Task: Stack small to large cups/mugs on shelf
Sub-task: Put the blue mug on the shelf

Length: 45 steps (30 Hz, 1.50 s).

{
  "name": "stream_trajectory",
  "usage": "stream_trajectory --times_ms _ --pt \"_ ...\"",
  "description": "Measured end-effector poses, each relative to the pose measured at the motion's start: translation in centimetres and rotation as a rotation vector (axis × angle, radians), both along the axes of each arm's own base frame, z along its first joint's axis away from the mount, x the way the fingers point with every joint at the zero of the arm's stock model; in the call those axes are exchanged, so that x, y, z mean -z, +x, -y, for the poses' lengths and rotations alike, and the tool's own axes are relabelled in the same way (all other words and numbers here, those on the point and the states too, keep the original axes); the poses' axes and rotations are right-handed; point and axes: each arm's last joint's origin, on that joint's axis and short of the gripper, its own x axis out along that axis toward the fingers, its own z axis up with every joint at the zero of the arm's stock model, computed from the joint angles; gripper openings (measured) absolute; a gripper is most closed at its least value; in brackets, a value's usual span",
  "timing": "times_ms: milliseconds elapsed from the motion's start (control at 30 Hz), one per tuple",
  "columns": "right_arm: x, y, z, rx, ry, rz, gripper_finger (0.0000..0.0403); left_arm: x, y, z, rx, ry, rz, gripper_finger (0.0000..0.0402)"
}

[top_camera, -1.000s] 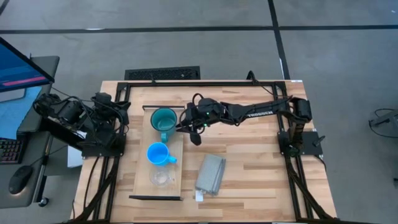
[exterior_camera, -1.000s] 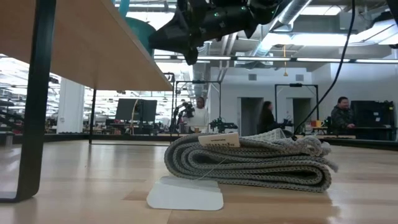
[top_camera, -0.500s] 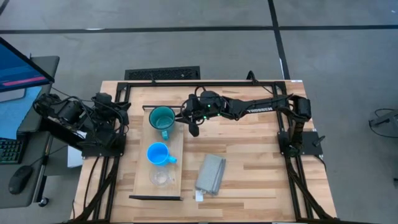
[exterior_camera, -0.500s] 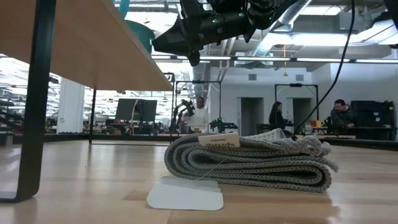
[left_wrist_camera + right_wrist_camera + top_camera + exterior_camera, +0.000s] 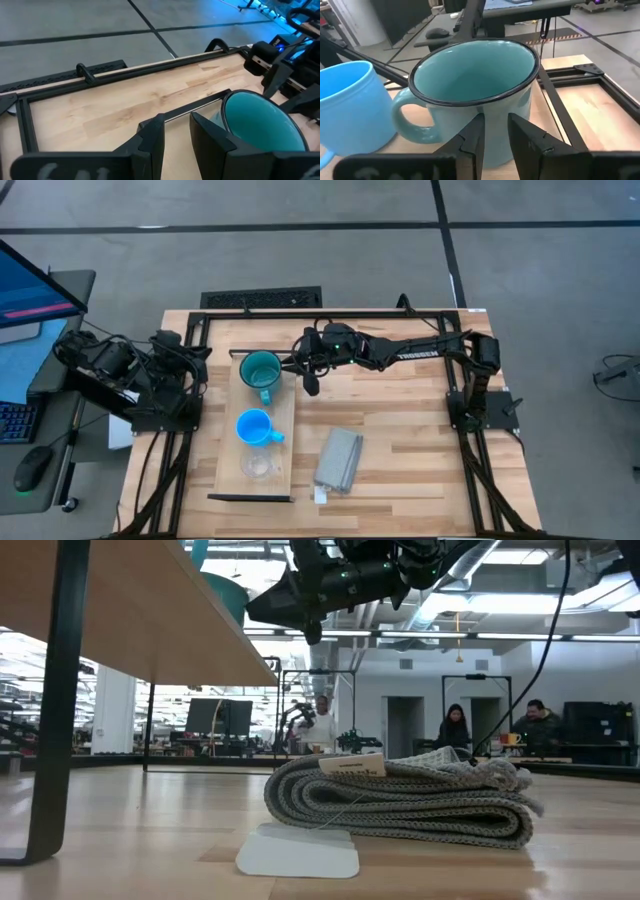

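On the shelf [image 5: 228,430], a raised light board, stand three vessels in a row. The teal mug [image 5: 261,370] is at the far end, the blue mug [image 5: 254,427] in the middle and the clear cup [image 5: 258,466] at the near end. My right gripper [image 5: 291,366] is open with a narrow gap. It points level at the teal mug's [image 5: 475,85] outer wall from the table's right, and the mug's handle [image 5: 409,120] faces the blue mug [image 5: 347,110]. My left gripper [image 5: 176,131] waits open at the table's left and looks toward the teal mug [image 5: 260,125]. My right gripper has its fingertips [image 5: 472,131] right at the teal mug's outer wall [image 5: 495,107], on the side toward the table's right, below the rim. I cannot tell whether they touch it. The mug stands upright on the shelf.
A folded grey cloth [image 5: 338,460] with a white tag [image 5: 298,850] lies on the tabletop right of the shelf. The shelf's dark leg [image 5: 58,700] and board underside [image 5: 150,610] show in the low view. People sit in the room behind.
My right gripper has moved a little toward the table's far edge, alongside the teal mug, and has tipped slightly. The teal mug has shifted slightly toward the table's far edge; the blue mug and the clear cup have stayed where they were.
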Motion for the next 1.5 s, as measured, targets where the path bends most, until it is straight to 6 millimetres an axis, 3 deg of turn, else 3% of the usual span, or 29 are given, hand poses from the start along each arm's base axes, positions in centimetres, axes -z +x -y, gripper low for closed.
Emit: stream_trajectory --times_ms 333,633,833,1033,1200,1500 --pt "0.7 -0.2 -0.1 -0.008 0.017 -0.076 0.0107 0.0 0.1 0.0 0.003 -0.008 0.005 0.0082" --pt "1.2 -0.1 -3.9 -0.206 -0.009 -0.118 0.0107 0.0 0.1 0.1 0.011 -0.012 -0.004 0.0082" --pt "-0.1 0.7 -5.3 -0.255 -0.059 -0.065 0.0107 0.0 0.1 0.1 0.011 -0.012 -0.004 0.0082" --pt "-0.6 1.6 -4.0 -0.223 -0.056 -0.051 0.0107 0.1 0.1 0.1 0.03 -0.044 -0.018 0.0082" --pt "0.1 2.5 -3.2 -0.209 -0.045 -0.087 0.0107 0.1 0.1 0.2 0.039 -0.062 -0.02 0.0082" --pt "0.0 2.6 -2.5 -0.13 -0.099 -0.104 0.0107 0.1 0.2 0.2 0.044 -0.061 -0.023 0.0082"
